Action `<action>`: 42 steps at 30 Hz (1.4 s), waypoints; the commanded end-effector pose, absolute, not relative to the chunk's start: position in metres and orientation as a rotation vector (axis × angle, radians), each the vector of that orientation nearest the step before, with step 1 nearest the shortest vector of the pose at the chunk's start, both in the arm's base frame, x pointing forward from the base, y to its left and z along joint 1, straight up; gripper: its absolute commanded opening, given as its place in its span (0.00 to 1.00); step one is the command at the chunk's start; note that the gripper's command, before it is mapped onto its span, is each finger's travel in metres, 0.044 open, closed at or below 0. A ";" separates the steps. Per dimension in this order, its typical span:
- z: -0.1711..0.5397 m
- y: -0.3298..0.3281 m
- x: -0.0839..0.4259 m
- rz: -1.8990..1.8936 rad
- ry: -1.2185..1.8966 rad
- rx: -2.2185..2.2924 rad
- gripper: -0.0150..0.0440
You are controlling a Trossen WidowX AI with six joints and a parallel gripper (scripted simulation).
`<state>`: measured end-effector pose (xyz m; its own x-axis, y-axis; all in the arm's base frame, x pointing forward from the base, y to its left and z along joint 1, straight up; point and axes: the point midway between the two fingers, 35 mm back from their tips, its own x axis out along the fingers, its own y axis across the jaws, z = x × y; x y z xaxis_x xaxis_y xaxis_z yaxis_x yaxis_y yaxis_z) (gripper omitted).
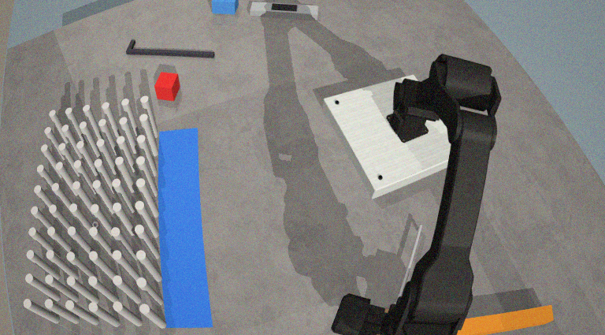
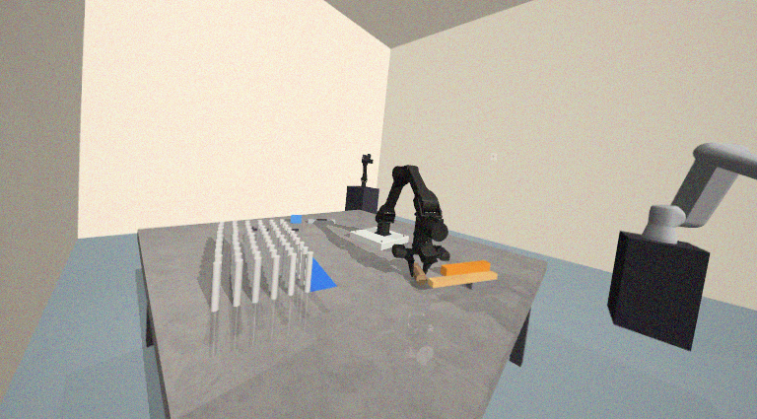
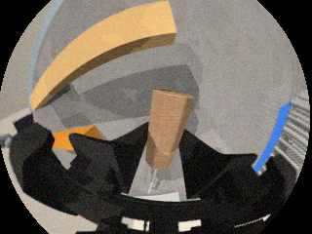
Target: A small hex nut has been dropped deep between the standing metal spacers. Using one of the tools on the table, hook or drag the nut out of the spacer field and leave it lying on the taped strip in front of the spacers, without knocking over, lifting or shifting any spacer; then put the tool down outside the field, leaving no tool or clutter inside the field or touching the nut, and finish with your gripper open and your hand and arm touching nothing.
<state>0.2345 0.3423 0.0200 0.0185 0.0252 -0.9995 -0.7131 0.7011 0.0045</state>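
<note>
One small hex nut (image 1: 97, 225) shows from above as a dull grey ring with a dark hole, down on the table (image 1: 236, 224) (image 2: 363, 336) (image 3: 234, 73) between the standing spacers (image 1: 139, 215) (image 2: 215, 286) (image 3: 297, 132); its six sides are too small for us to make out. We count sixty pale, slender, upright spacers, six by ten, and one blue taped strip (image 1: 183, 224) (image 2: 320, 277) (image 3: 275, 136) beside them. We see two tools: one black L-shaped hook (image 1: 172, 52) and one wooden-handled tool (image 2: 420, 274) (image 3: 170, 117) with a thin metal shaft. Our hand (image 1: 385, 313) (image 2: 419, 272) (image 3: 164, 128) is partly closed, fingers on either side of that handle; whether they grip it, we cannot tell. We also count one red block (image 1: 167, 86), one blue block (image 1: 224, 3) (image 2: 296, 219), one silvery bar (image 1: 258, 9) (image 2: 329, 221), one orange bar (image 1: 513, 318) (image 2: 465, 267) (image 3: 85, 133) and one tan bar (image 2: 463, 279) (image 3: 122, 29).
</note>
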 end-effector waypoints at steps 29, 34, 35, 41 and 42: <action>0.078 0.341 0.234 0.933 1.332 -0.915 0.25; 0.078 0.341 0.234 1.062 1.265 -1.047 0.25; 0.077 0.341 0.234 1.087 1.250 -1.074 0.25; 0.076 0.341 0.234 1.239 1.153 -1.230 0.25; 0.076 0.341 0.234 1.264 1.136 -1.256 0.25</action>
<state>0.2339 0.3408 0.0757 0.0169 0.0232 -0.9996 -0.9986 0.0509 -0.0157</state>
